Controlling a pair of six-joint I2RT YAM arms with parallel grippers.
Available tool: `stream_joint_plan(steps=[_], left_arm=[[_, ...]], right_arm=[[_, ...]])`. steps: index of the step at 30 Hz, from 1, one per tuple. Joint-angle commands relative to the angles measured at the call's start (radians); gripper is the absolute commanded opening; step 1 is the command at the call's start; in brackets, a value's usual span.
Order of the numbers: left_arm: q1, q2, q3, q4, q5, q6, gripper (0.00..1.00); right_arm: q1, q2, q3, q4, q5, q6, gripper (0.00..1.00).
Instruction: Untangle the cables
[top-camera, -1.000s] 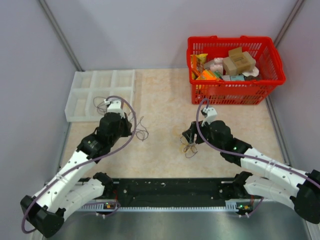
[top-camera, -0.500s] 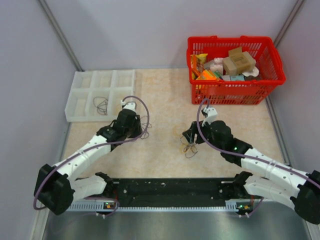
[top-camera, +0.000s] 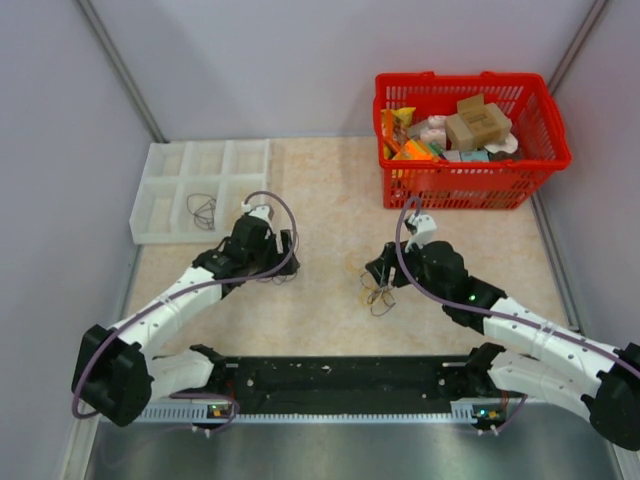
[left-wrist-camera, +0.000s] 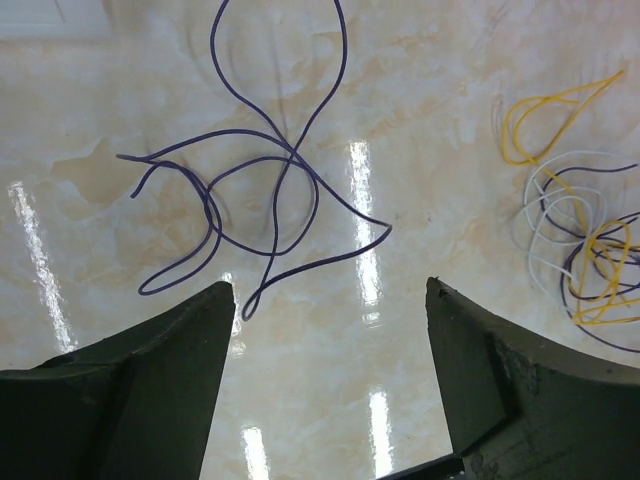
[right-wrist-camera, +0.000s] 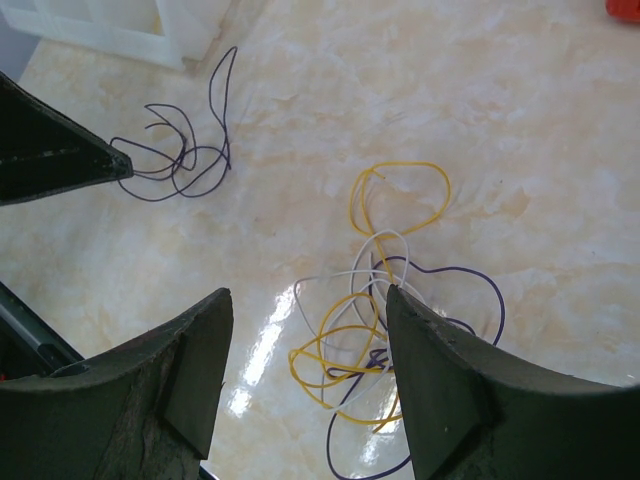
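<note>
Cables (right-wrist-camera: 372, 325) look light, limp, springy. Left tool (left-wrist-camera: 328, 285) and right tool (right-wrist-camera: 310, 292) both gape empty; likeliest hold: purple wire at the left one's twelve o'clock.

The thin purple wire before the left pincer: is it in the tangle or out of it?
Out. The thin purple wire lies alone on the marbled table, apart from the tangle of yellow, white and purple wires.
</note>
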Motion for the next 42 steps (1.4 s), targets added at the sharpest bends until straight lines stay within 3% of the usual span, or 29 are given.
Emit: stream_joint_plan(steps=[1,10,15,18,21,31,38,42], left_arm=[[0.083,-0.083,-0.006,0.033,0.080,-0.089,0.82],[0.245,-0.065,-0.072,0.122,0.249,-0.162,0.88],[0.256,0.001,-0.097,0.189,0.227,-0.173,0.87],[0.258,0.032,-0.091,0.183,0.211,-0.152,0.84],[0.252,0.052,-0.078,0.165,0.200,-0.110,0.73],[0.091,0.069,0.081,-0.017,-0.101,0.071,0.81],[0.086,0.245,0.218,-0.139,-0.173,0.077,0.86],[0.068,0.329,0.288,-0.197,-0.224,0.005,0.88]], right_arm=[[-0.006,-0.013,0.024,0.013,0.000,0.002,0.63],[-0.008,-0.005,0.031,0.017,-0.006,0.002,0.63],[-0.008,-0.005,0.031,0.021,-0.014,0.005,0.63],[-0.009,-0.018,0.024,0.017,-0.014,0.011,0.63],[-0.009,-0.022,0.016,0.019,-0.007,0.012,0.63],[-0.031,0.001,0.036,0.027,-0.020,-0.002,0.63],[-0.032,0.010,0.031,0.036,-0.038,0.006,0.63],[-0.037,-0.021,0.021,0.022,-0.010,0.002,0.63]])
